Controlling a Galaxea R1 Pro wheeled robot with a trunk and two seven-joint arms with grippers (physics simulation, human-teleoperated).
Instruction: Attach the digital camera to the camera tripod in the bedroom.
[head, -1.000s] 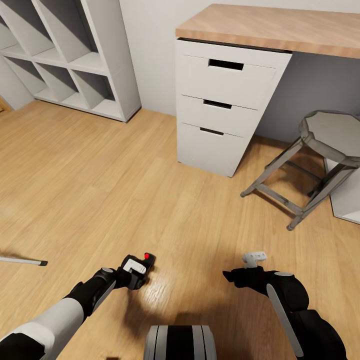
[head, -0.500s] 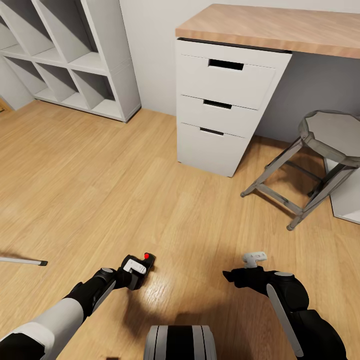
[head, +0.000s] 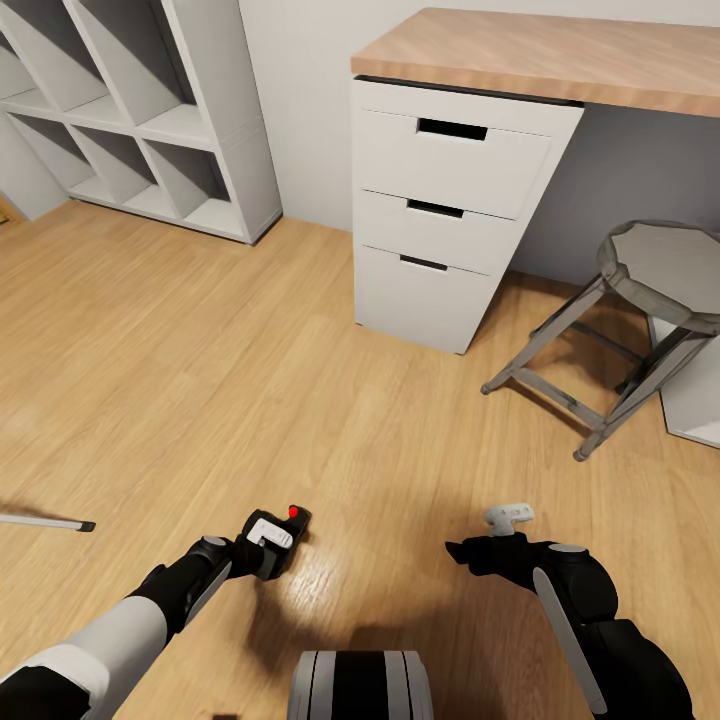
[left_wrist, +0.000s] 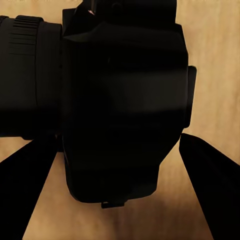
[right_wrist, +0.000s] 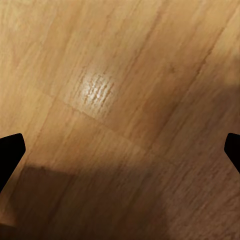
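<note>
Wooden floor (head: 200, 380) spreads out wide in the head view. The left pincer (head: 268, 545) is low down near the robot's body, and it is clamped on the digital camera (head: 290, 525). The camera is small and black, with a red button on top, and it hangs a little above the floor. The right pincer (head: 490, 535) is well apart from it on the other side, with a white tab sticking up. From here I cannot tell how wide its fingers are. Far ahead stands a white set of drawers (head: 440, 210) under a wooden worktop (head: 560, 55). A grey stool (head: 630, 320) stands just beside the drawers. A white shelf (head: 140, 110) with open boxes stands by the wall. A thin grey stick with a black tip (head: 50, 522) lies at the floor's edge; it may be a tripod leg, but too little shows to be sure.

Up close, the left wrist view shows the black camera (left_wrist: 120, 100) held tight between two dark fingers (left_wrist: 207, 170).

Wood planks (right_wrist: 120, 100) show in the right wrist view, with the two dark fingertips (right_wrist: 10, 150) spread far apart and holding nothing.
</note>
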